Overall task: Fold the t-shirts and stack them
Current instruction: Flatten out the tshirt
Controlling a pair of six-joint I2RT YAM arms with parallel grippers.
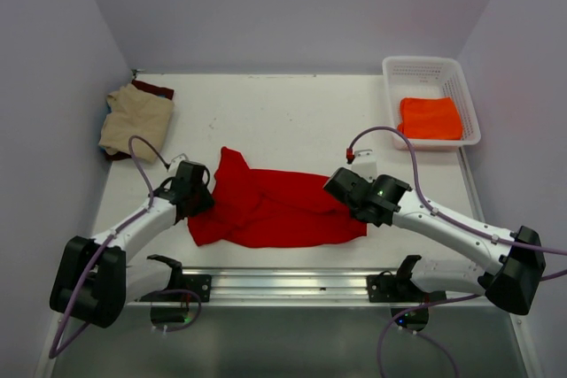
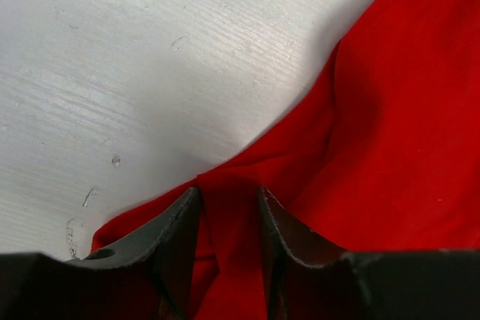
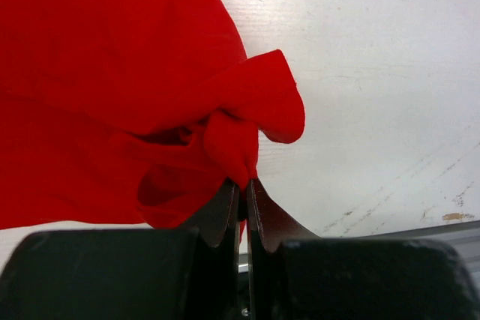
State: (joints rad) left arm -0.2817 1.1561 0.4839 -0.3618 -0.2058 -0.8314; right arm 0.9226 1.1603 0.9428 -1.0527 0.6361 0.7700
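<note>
The bright red t-shirt (image 1: 275, 208) lies crumpled on the table's near middle. My left gripper (image 1: 200, 202) is at its left edge; in the left wrist view the gripper (image 2: 226, 192) has a thick fold of red cloth (image 2: 390, 125) filling the narrow gap between its fingers. My right gripper (image 1: 337, 187) is at the shirt's right side; in the right wrist view the gripper (image 3: 243, 183) is pinched shut on a bunched bit of the red cloth (image 3: 112, 73). The tan tee (image 1: 135, 119) lies on the dark maroon tee (image 1: 158, 89) at the far left. The orange tee (image 1: 430, 118) lies folded in a basket.
A white plastic basket (image 1: 423, 66) stands at the far right corner. Grey walls close in the table (image 1: 283, 117) on the left, back and right. A metal rail (image 1: 283, 284) with the arm bases runs along the near edge.
</note>
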